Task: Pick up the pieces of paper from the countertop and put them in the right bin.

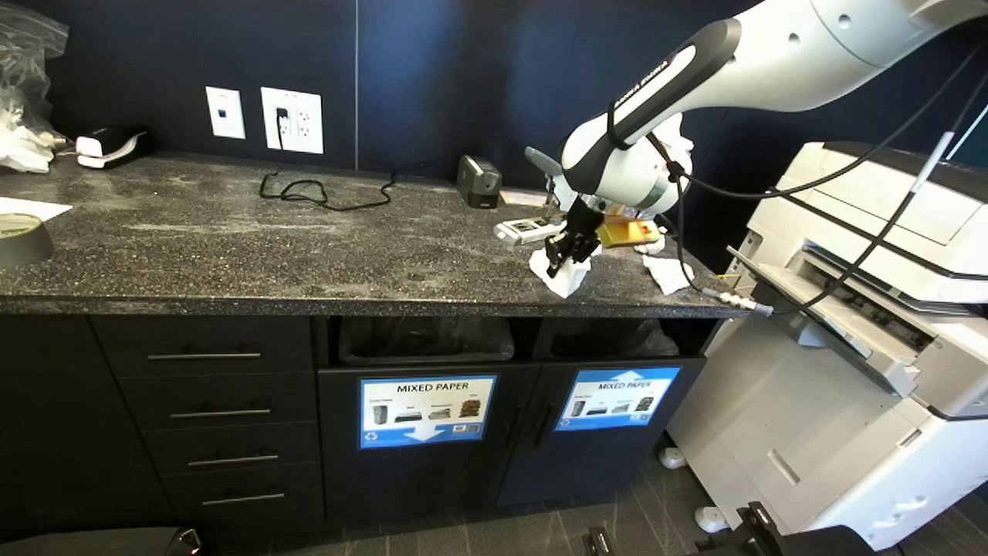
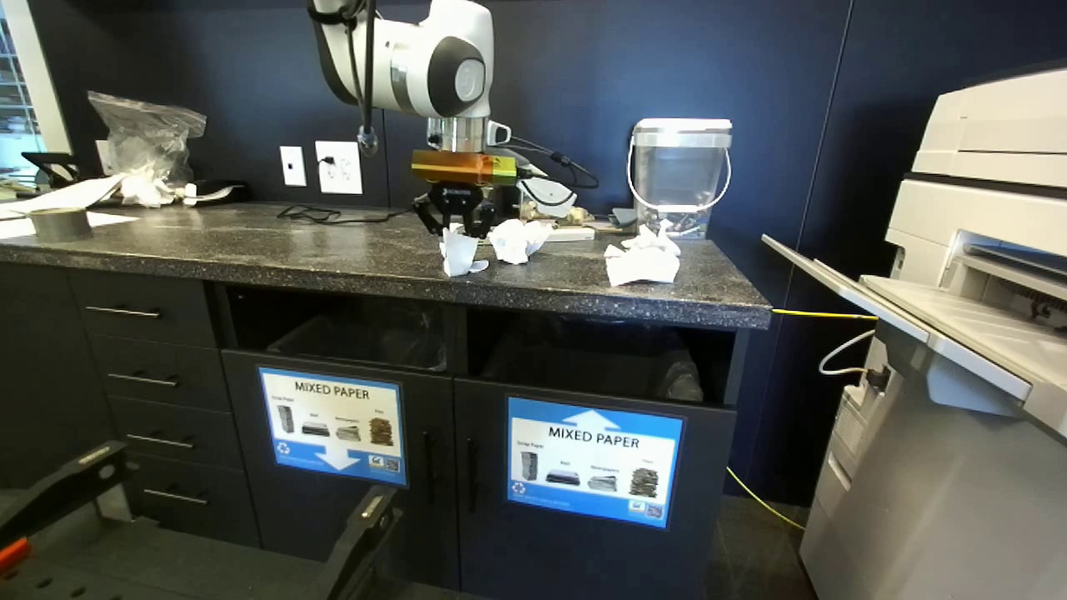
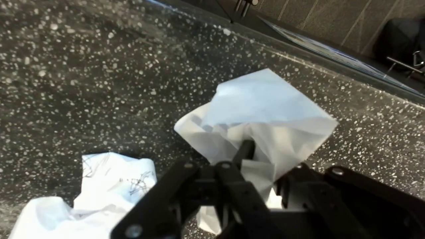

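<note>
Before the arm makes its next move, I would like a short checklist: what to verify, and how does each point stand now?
1. Fingers at the target paper: ok; in the wrist view one tip sits among its folds.
2. Firm grip: cannot tell; the folds hide the contact.
3. Crumpled paper beside it clear of the fingers: cannot tell.
4. Third paper apart from the fingers: ok.
5. Right-hand bin unobstructed at its opening: ok, in both exterior views.
6. Sign below that opening reading MIXED PAPER: ok.
</note>
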